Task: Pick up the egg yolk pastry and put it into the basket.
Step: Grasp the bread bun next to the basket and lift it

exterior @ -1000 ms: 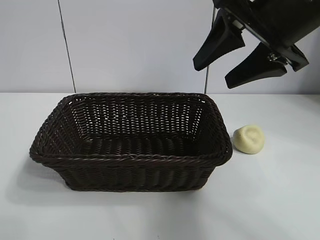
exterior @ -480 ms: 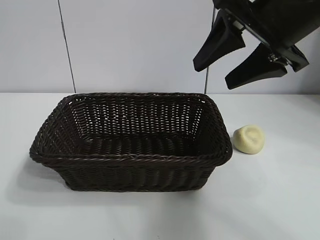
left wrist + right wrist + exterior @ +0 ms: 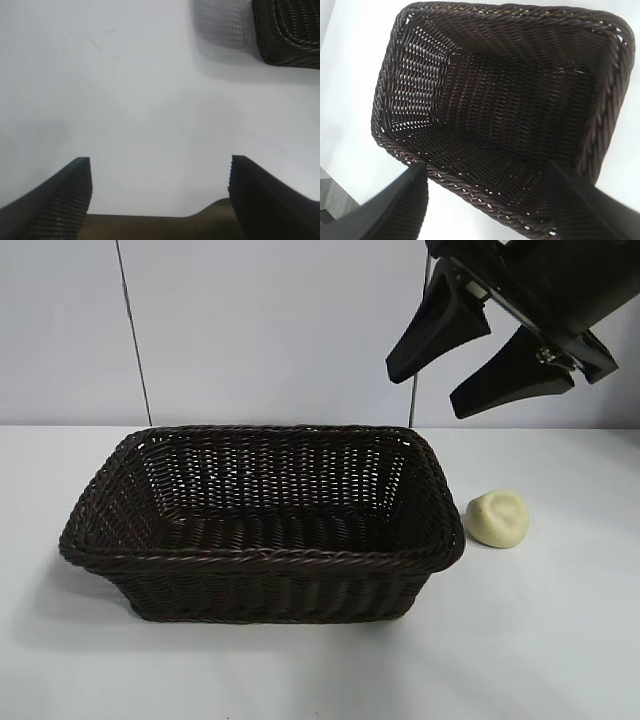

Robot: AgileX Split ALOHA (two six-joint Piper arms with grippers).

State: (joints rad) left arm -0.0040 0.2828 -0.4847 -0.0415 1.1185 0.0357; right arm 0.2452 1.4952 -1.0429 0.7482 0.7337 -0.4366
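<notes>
The egg yolk pastry (image 3: pixel 498 517), a small pale yellow ball with a dimpled top, lies on the white table just right of the basket (image 3: pixel 262 558). The basket is a large dark brown wicker one with nothing in it; the right wrist view looks down into it (image 3: pixel 485 50). My right gripper (image 3: pixel 428 388) hangs open and empty high above the basket's right end and the pastry. My left gripper (image 3: pixel 160 167) shows only in the left wrist view, open and empty over bare table, with a corner of the basket (image 3: pixel 287 30) farther off.
A white table (image 3: pixel 540 640) carries everything. A pale wall stands behind, with a thin dark vertical line (image 3: pixel 133 335) at the left.
</notes>
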